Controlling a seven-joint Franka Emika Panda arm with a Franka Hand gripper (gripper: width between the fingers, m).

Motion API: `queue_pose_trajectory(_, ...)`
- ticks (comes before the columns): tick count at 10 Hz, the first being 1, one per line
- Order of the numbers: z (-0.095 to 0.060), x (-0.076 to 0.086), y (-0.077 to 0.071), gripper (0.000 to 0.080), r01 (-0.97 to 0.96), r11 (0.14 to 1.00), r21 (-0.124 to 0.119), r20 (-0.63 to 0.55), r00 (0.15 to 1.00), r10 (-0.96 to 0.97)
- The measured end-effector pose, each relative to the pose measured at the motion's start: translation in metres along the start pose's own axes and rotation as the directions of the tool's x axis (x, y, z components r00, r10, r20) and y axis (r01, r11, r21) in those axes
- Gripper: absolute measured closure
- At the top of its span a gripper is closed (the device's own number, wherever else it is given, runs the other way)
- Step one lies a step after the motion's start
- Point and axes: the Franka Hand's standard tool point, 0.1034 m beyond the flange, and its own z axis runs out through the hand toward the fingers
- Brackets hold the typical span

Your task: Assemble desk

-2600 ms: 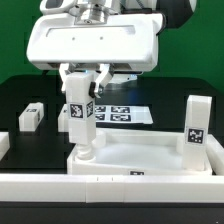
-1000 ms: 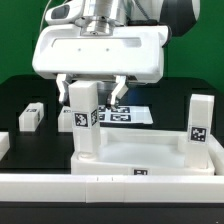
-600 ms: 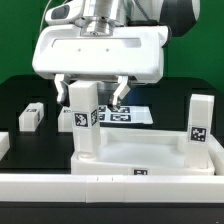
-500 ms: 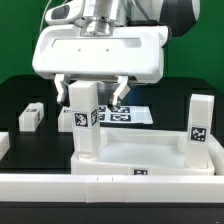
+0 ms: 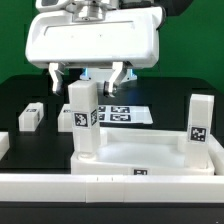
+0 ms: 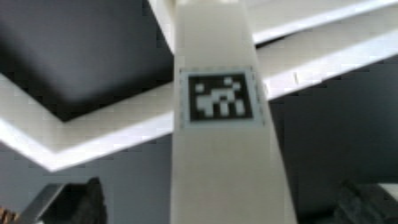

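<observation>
**Leg upright in its socket, jaws off it**

A black table [image 5: 40,140] under a green backdrop, and on it sat the white tabletop panel [image 5: 140,152], just behind the border rail [image 5: 110,186]. A leg [image 5: 83,120] stood upright in the panel's corner socket at the exterior view's left, tag facing out. A second leg [image 5: 196,125] stood at the right corner. Above the first leg the gripper [image 5: 88,76] hung with its jaws spread wide, fingers [image 5: 118,80] clear of the post on both sides (the wrist view showed the leg [image 6: 222,120] running straight down the middle). A loose leg [image 5: 31,116] lay off to the left, and the marker board [image 5: 128,114] was behind. The danger, as I judged it: a leg not fully seated could lean or lift out, and a sideways move at that height could clip its top.
</observation>
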Motion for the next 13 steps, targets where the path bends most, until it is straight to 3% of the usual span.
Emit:
queue_pose_trajectory(2, -0.0032, -0.0025, -0.0042, 0.0150, -0.033, 0.999, 0.032, 0.185, 0.982, 0.027)
queue_pose_trajectory(5, -0.0053, -0.0089, -0.0049, 0.0150, -0.066, 0.996, 0.053, 0.390, 0.920, 0.040)
queue_pose_trajectory(8, -0.0042, -0.0086, -0.0049, 0.0150, -0.080, 0.996, 0.050, 0.411, 0.910, 0.052)
queue_pose_trajectory(9, -0.0040, -0.0089, -0.0048, 0.0263, -0.080, 0.996, 0.050, 0.412, 0.910, 0.052)
queue_pose_trajectory(10, -0.0038, -0.0091, -0.0047, 0.0263, -0.080, 0.996, 0.050, 0.412, 0.910, 0.052)
queue_pose_trajectory(11, -0.0036, -0.0092, -0.0046, 0.0398, -0.080, 0.996, 0.050, 0.412, 0.910, 0.052)
queue_pose_trajectory(12, -0.0034, -0.0094, -0.0043, 0.0398, -0.080, 0.996, 0.049, 0.413, 0.909, 0.053)
queue_pose_trajectory(13, -0.0032, -0.0096, -0.0043, 0.0630, -0.080, 0.996, 0.049, 0.413, 0.909, 0.053)
